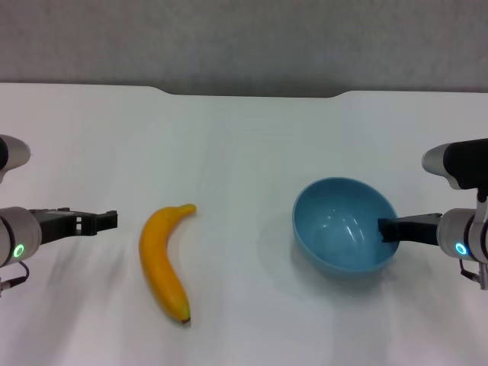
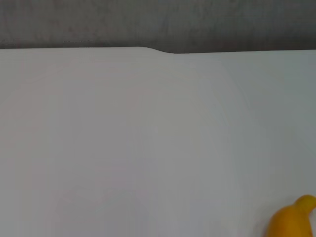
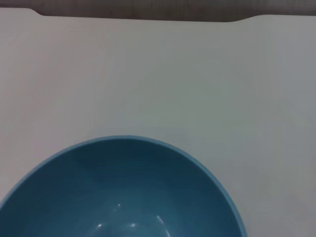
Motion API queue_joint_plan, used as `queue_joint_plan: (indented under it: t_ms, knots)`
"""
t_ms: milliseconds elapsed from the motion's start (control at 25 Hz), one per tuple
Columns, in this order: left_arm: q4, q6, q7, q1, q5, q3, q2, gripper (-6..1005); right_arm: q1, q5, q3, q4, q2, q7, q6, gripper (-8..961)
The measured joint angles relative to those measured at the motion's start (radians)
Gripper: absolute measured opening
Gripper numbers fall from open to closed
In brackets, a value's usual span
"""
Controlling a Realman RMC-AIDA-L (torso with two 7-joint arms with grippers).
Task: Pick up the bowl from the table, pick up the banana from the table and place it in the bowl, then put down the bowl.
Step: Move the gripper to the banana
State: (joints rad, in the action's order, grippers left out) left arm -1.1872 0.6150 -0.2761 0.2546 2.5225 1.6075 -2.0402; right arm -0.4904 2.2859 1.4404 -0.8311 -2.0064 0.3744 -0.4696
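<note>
Right, your right hand [image 1: 387,229] is at the bowl's [image 1: 345,226] rim on its right side, one dark finger reaching over the lip into the hollow, so it looks pinched on the wall there, though you can only see the inner finger from the head view. The bowl sits right of centre on the worktop [image 1: 244,137], mouth up and tipped slightly toward the camera; the right wrist view fills with its blue inside [image 3: 123,192] and the white worktop [image 3: 158,74] beyond. Over on the other side, your left hand [image 1: 107,221] hovers low just left of the banana [image 1: 164,261], apart from it, fingers pointing at the fruit; whether they are spread or pressed together you cannot tell. The banana lies flat, left of centre, long axis running near to far, curved, with its dark tip nearest you and the stalk end bending right at the far end. The left wrist view catches only one yellow end [image 2: 292,219].
</note>
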Motion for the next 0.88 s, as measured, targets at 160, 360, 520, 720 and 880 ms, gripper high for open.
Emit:
queue_joint_plan:
  t_ms: [160, 360, 520, 720, 880]
  knots:
    - [0.0, 0.0, 0.0, 0.003, -0.001, -0.005, 0.0, 897, 0.024, 0.003, 0.0, -0.034, 0.0, 0.001, 0.007, 58]
    - [-0.016, 0.031, 0.02, 0.028, -0.001, -0.012, 0.001, 896, 0.037, 0.006, 0.0, -0.066, 0.003, 0.003, 0.015, 48]
    - [-0.055, 0.11, 0.056, 0.056, 0.006, -0.005, 0.006, 893, 0.031, 0.008, 0.002, -0.097, 0.004, 0.017, 0.016, 35]
    - [-0.079, 0.149, 0.097, 0.063, 0.009, -0.014, 0.005, 893, 0.037, 0.01, 0.038, -0.136, 0.002, 0.056, 0.016, 35]
    - [-0.086, 0.158, 0.126, 0.063, 0.01, -0.028, 0.003, 895, 0.038, 0.01, 0.049, -0.17, 0.002, 0.068, 0.016, 36]
